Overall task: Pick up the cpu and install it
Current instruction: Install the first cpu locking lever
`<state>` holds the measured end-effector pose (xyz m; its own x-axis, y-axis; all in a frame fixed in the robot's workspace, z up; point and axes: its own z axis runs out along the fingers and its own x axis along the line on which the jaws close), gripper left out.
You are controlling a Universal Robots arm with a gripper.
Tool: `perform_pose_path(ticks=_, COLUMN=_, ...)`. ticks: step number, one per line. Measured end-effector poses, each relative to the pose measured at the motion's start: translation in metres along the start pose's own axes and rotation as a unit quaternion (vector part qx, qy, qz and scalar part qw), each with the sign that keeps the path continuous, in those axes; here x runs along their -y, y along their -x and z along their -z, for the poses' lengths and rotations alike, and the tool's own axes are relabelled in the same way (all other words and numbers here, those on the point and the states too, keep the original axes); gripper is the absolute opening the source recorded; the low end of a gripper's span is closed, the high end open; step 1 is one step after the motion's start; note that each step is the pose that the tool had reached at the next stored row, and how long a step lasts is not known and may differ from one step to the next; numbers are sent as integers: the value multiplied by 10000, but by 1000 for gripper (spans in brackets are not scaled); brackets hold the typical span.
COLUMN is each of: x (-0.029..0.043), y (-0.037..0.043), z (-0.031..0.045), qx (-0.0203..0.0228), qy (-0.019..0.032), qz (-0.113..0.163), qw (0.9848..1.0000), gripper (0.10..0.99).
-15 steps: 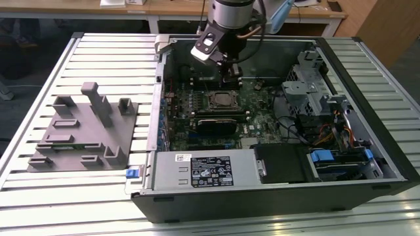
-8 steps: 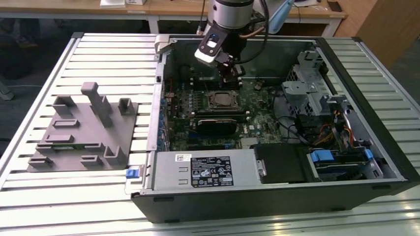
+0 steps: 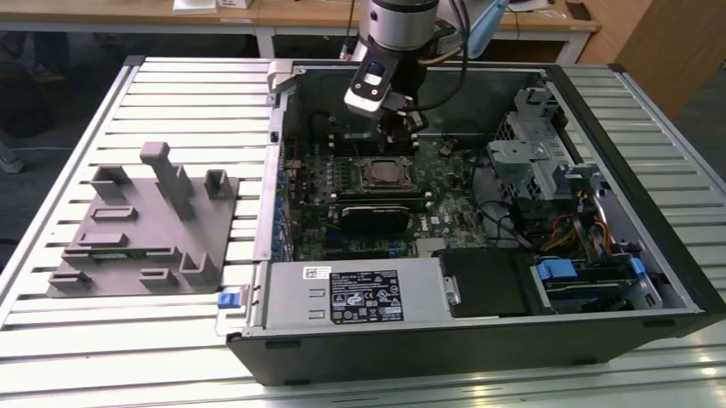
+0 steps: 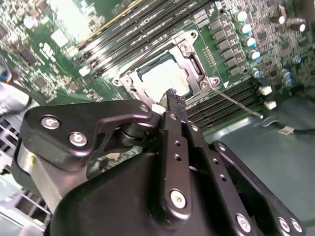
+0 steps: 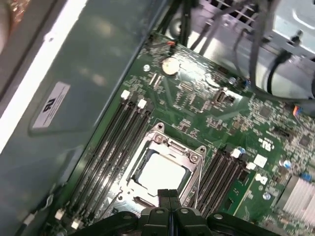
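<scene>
The end effector is clenched with its fingertips together, grasping nothing. The cpu lies flat inside the socket frame on the motherboard, just beyond the fingertips.

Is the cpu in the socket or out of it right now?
In. The cpu lies flat inside the socket frame in both wrist views; the pincer, fingers together, holds nothing.

arm: my silver-grey tube with a dark joint
tool: my matte black linkage, silver screws in its plates
cable: black, beside my wrist
</scene>
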<state>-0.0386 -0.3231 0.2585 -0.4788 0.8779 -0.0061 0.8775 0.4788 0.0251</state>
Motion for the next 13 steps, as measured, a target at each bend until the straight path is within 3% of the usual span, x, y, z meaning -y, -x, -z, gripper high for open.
perform_pose_path(ticks=6, x=0, y=0, z=-4, qx=-14, qy=4, qz=535, qw=9986, gripper=106)
perform_pose_path(ticks=13, x=0, y=0, z=-3, qx=-27, qy=7, qz=1068, qw=9943, gripper=106)
